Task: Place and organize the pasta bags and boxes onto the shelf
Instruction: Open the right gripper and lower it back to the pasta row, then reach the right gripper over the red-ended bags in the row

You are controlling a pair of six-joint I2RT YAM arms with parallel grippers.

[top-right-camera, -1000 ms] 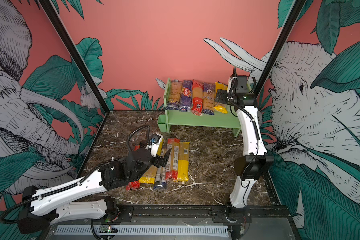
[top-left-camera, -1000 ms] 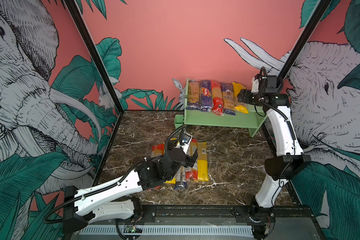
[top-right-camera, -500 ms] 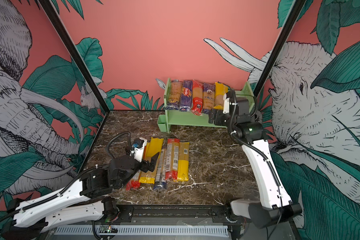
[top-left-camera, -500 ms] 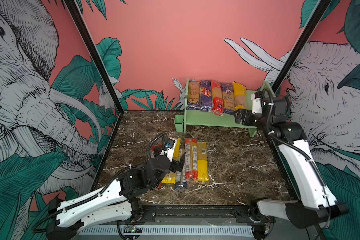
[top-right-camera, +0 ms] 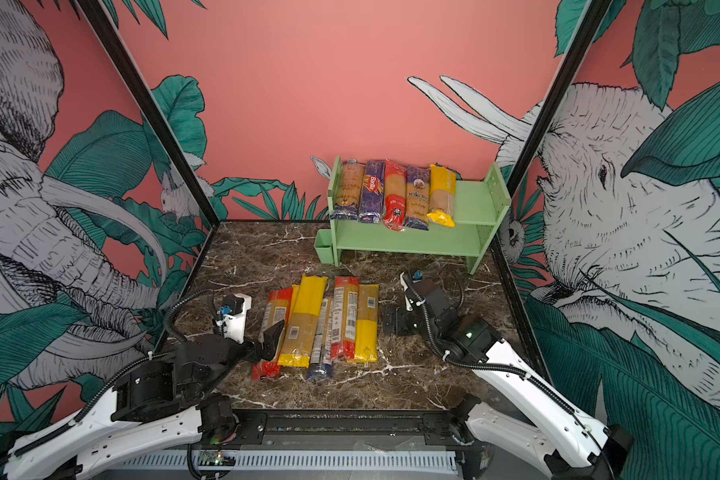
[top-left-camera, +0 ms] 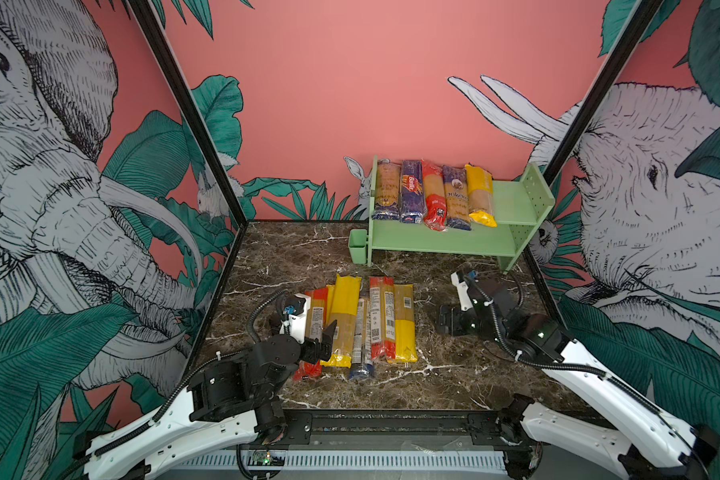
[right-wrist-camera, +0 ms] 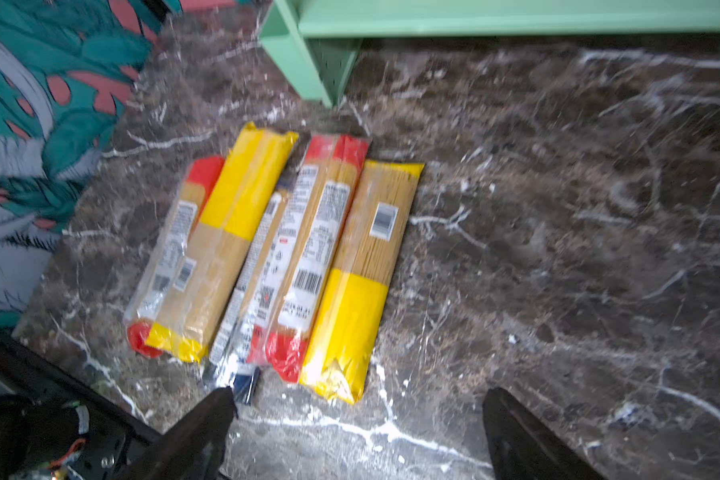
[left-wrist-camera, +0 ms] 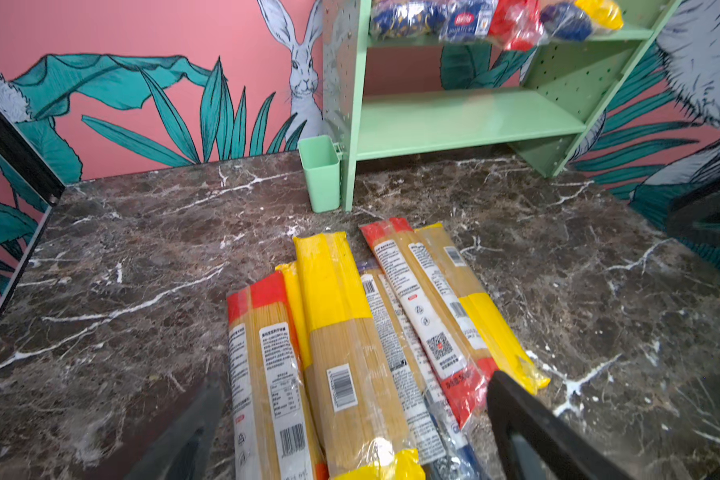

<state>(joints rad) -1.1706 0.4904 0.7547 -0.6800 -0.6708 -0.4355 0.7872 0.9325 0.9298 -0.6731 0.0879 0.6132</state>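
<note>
Spaghetti packs [top-left-camera: 433,195], five in a row, lay on the top tier of the shelf [top-left-camera: 512,199]. More packs [top-left-camera: 404,328] lay side by side on the counter [top-left-camera: 454,386] in front of the shelf. Left tool [left-wrist-camera: 355,382] gaped wide over the ends farthest from the shelf, gripping nothing. Right tool [right-wrist-camera: 358,395] stood wide open and empty over bare counter.

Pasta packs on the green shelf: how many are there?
5, in a row on the top tier of the shelf: tan bag, Barilla box, red bag, dark blue bag, yellow bag. None looks hidden.
</note>
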